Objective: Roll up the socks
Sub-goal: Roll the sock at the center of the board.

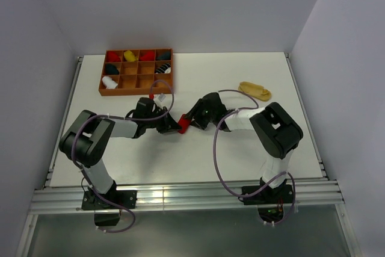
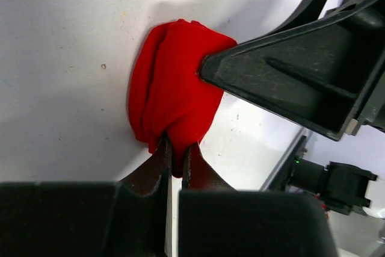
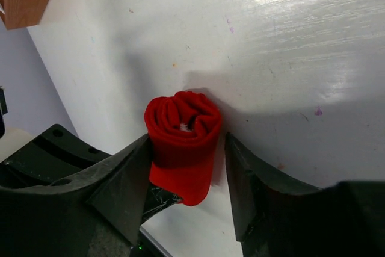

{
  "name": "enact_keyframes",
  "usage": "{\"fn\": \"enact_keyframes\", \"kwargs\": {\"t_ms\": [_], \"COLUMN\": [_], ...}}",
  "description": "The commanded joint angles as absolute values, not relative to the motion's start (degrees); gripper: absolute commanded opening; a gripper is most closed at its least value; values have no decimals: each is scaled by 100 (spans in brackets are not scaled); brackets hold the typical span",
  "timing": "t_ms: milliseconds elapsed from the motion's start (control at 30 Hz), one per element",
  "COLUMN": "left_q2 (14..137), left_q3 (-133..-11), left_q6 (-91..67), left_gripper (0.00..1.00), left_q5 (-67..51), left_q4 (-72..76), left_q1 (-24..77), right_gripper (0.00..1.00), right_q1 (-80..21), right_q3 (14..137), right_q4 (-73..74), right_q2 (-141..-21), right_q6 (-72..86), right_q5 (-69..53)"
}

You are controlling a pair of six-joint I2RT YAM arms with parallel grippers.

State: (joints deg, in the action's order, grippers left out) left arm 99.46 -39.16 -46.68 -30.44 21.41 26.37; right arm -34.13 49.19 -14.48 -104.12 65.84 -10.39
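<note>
**Two arms meet over the red sock (image 1: 183, 124)**

And here we are at mid-desk (image 1: 240, 142), white and glossy, a little speckled up close. The red sock is soft knit bunched into a fat, rounded roll, lying on the surface right between the two arms.

From overhead it is only a small red blob wedged between black hardware. The wrist cameras tell far more. On the left wrist view, the left end effector (image 2: 177, 148) is clamped tight. Its two dark fingers are pressed together with a fold of red fabric pinched between them at the lower end of the bundle. One angular black finger of the other arm touches the roll from the right.

The right wrist view looks down the end of the roll, showing the spiral of layers and a fleck of white at its core. The right end effector (image 3: 186, 141) stands open astride it. One finger lies against the fabric, while the other looks to be just clear, though shadow makes that hard to call.

Only the overhead shows the tan-yellow sock (image 1: 255, 91), lying flat and unrolled well off to the right. A wooden tray (image 1: 135, 92) sits at the far left, its compartments holding small coloured bundles.
</note>
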Motion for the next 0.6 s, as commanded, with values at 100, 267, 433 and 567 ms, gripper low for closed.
{"fn": "enact_keyframes", "kwargs": {"t_ms": [100,267,433,567], "left_q2": [10389,10275,9775,9055], "left_q3": [-3595,-3586,-3604,-3612], "left_q6": [-4869,-4773,-4448,-4166], "left_gripper": [1,1,22,46], "left_q5": [-3339,-3209,-2331,-1216], "left_q4": [1749,1680,1196,783], "left_q1": [2593,2584,2654,3004], "right_gripper": [49,16,0,0], "right_q1": [-3419,-3428,-3472,-3542], "right_q3": [5133,5194,5536,5713], "right_q4": [-1433,-1276,-572,-45], "right_q2": [-10687,-10731,-10688,-10635], "right_q6": [6355,6284,6100,6021], "right_q5": [-940,-932,-748,-589]}}
